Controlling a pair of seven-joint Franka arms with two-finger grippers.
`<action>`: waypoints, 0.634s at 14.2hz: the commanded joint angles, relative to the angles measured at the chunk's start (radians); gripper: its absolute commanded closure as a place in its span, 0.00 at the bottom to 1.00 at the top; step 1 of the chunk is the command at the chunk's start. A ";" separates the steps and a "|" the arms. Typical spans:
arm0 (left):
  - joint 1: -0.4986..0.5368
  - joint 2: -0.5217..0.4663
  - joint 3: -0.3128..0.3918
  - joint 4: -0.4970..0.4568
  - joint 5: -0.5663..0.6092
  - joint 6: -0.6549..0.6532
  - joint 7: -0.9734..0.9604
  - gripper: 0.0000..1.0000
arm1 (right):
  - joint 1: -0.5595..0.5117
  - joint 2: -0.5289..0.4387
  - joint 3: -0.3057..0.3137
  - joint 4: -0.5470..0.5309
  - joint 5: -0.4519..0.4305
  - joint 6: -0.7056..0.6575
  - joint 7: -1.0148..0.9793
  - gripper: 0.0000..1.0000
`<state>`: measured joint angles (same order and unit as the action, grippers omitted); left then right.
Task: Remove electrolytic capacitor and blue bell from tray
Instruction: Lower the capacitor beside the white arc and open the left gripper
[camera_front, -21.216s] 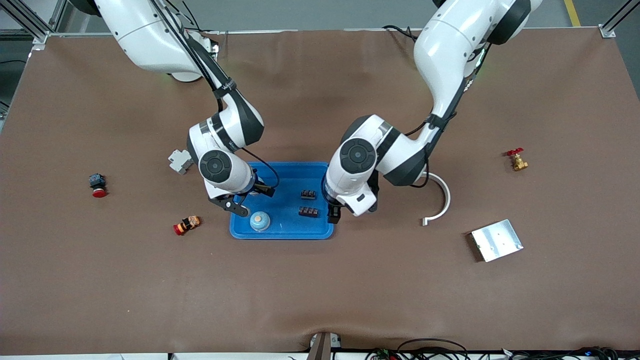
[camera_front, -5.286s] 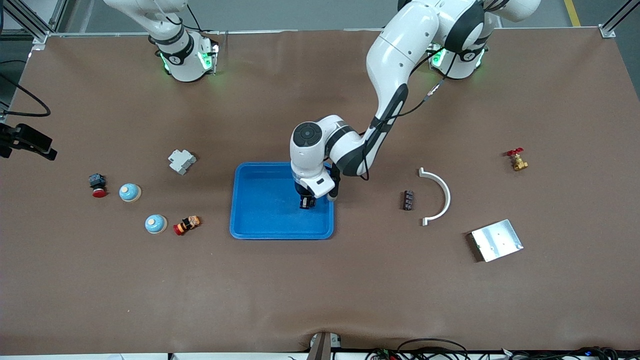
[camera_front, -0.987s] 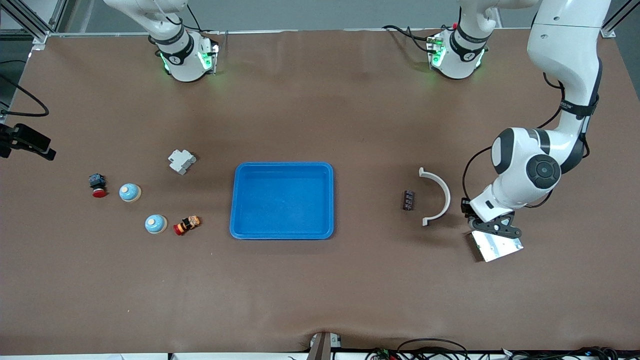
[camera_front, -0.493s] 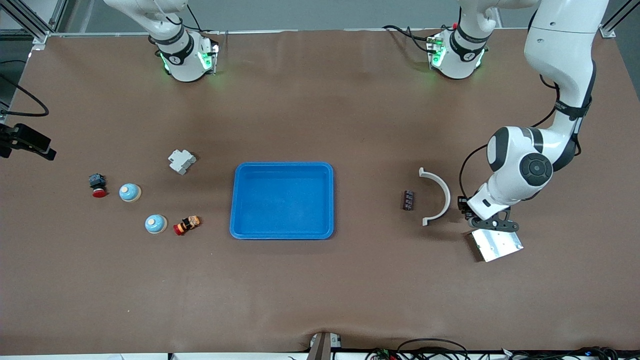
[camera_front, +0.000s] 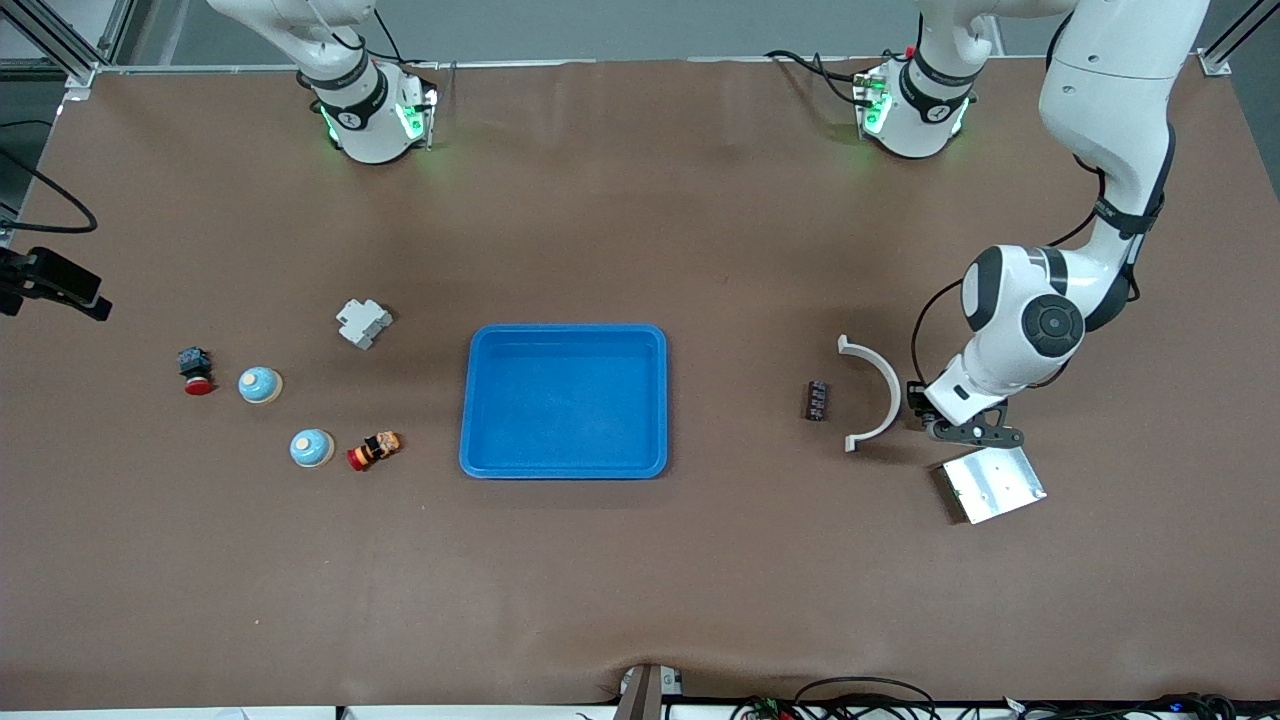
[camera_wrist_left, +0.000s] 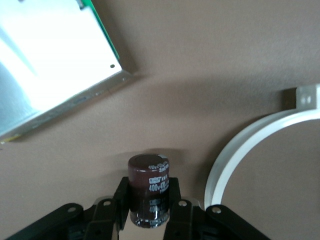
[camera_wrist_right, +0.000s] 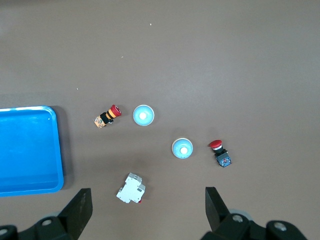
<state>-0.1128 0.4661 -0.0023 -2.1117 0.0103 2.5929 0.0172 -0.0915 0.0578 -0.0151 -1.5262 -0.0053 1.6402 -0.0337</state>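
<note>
Dark-brown electrolytic capacitor (camera_wrist_left: 148, 189), rigid, light and smooth-sleeved, best gripped across its body: my left hand (camera_wrist_left: 149, 212) is clamping it level over the tabletop (camera_front: 700, 560) between white arc (camera_front: 873, 388) and silver plate (camera_front: 992, 484). My right hand (camera_wrist_right: 149, 212) is waiting, wide open. Blue tray (camera_front: 564, 470) is sitting empty.

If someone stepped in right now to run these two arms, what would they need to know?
Left gripper: shut on the dark brown cylindrical electrolytic capacitor, low over the brown table between the white curved plastic bracket and the silver metal plate.
Right gripper: open, holding nothing, raised high over the right arm's end of the table; that arm waits.
Bright-blue plastic tray: nothing in it.
Two light-blue dome bells sit on the table toward the right arm's end.
Done: tray cleared.
Left: set the capacitor down, let go.
</note>
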 joint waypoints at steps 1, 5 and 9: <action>-0.004 -0.027 -0.004 -0.037 -0.004 0.018 -0.013 1.00 | -0.007 -0.007 0.001 0.000 0.019 -0.003 -0.003 0.00; -0.008 -0.023 -0.004 -0.044 -0.004 0.018 -0.013 1.00 | -0.008 -0.007 0.003 0.001 0.019 -0.003 -0.003 0.00; -0.008 -0.012 -0.004 -0.039 -0.004 0.016 -0.010 1.00 | -0.005 -0.007 0.003 0.001 0.019 -0.010 -0.008 0.00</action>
<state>-0.1170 0.4661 -0.0052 -2.1342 0.0104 2.5935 0.0172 -0.0915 0.0578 -0.0152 -1.5262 -0.0048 1.6391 -0.0337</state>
